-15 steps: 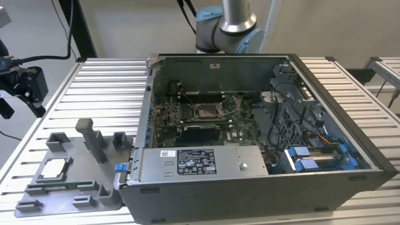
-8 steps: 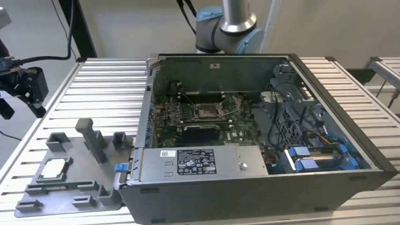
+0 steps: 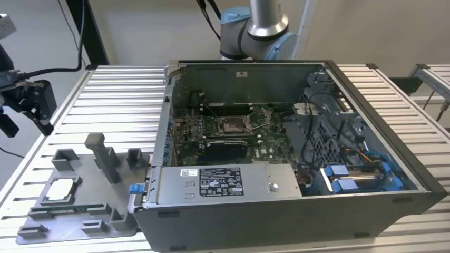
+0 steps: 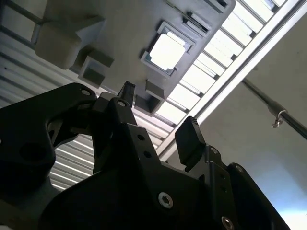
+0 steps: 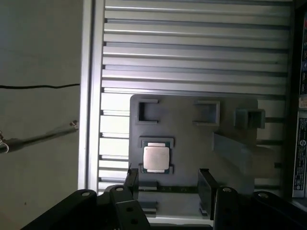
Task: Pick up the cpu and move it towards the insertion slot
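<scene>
"Grey plastic tray (image 3: 88, 191), lower left in the exterior view. What's in it rn?"

"The cpu (image 3: 59, 190) lies flat in its square recess, silvery face up. It's square, so no real long axis; its edges line up with the recess. A thin green memory stick (image 3: 62, 209) sits just beside it."

"And the gripper (image 5: 168, 179)?"

"Jaws spread wide, apart from the cpu. The insertion slot (image 3: 232, 125) is mid-frame, inside the computer case (image 3: 281, 237)."

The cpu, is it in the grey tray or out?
In. The cpu lies flat in the grey tray, inside its square recess, apart from the open end effector.
</scene>
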`<move>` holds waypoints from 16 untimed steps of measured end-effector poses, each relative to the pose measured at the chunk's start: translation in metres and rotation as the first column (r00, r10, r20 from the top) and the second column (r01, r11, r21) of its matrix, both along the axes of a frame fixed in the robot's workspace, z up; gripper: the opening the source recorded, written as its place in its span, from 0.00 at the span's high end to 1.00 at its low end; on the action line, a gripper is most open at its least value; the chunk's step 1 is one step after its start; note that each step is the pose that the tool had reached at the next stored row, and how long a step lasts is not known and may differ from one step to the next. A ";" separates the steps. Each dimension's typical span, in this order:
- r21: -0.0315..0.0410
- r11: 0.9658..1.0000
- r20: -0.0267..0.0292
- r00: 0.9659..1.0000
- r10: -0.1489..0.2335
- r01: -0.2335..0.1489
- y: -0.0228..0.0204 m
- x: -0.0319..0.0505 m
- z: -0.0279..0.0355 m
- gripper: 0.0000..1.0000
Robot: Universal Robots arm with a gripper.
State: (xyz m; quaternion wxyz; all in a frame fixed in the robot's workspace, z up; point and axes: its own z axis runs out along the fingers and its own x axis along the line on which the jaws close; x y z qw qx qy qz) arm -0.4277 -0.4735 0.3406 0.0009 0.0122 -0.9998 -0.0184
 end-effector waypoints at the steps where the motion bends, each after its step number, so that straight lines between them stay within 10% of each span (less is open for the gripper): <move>1: 0.000 1.000 0.000 1.000 0.000 0.000 0.0000 0.0000 -0.0011 1.00; 16: 0.000 1.000 0.000 1.000 0.000 0.000 0.0000 0.0000 -0.0160 1.00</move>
